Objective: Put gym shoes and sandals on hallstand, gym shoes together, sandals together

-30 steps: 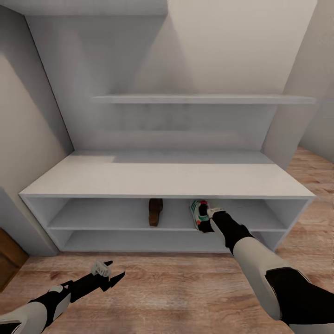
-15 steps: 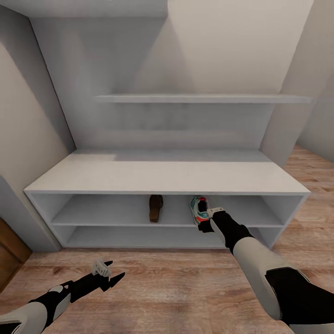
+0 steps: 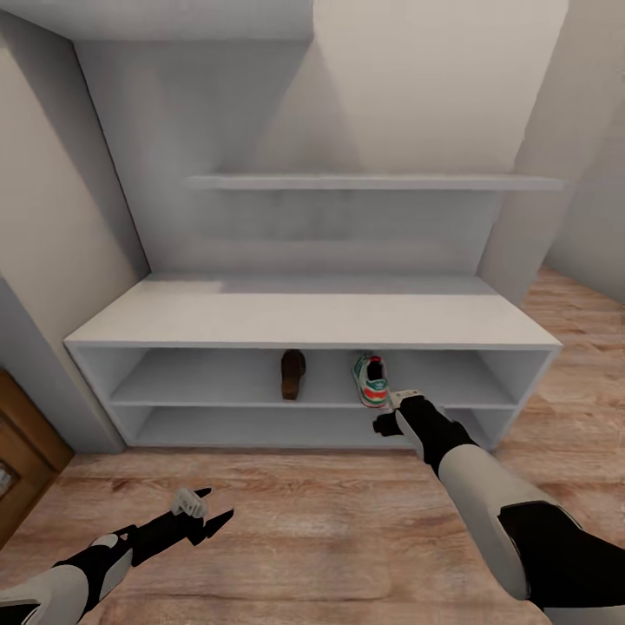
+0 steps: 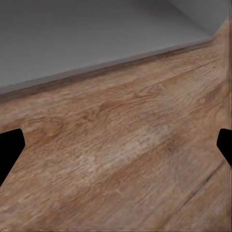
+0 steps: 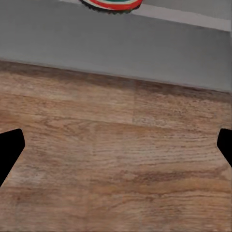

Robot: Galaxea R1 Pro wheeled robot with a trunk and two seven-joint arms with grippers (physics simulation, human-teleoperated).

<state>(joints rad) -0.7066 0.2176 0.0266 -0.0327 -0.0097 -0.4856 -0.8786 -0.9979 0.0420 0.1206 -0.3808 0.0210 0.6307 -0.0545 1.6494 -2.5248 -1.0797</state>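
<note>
**One sneaker and one sandal on the rack's upper shelf**

At centre frame we see a gym shoe (image 3: 372,382) on the upper open shelf of the hallstand (image 3: 312,317), a dark sandal (image 3: 292,374) near it to the left. Our right claw (image 3: 392,418) sits just below the shoe, spread wide and holding nothing. Lower left, our left claw (image 3: 205,512) hangs over the corridor floor (image 3: 330,521), also wide and empty.
</note>
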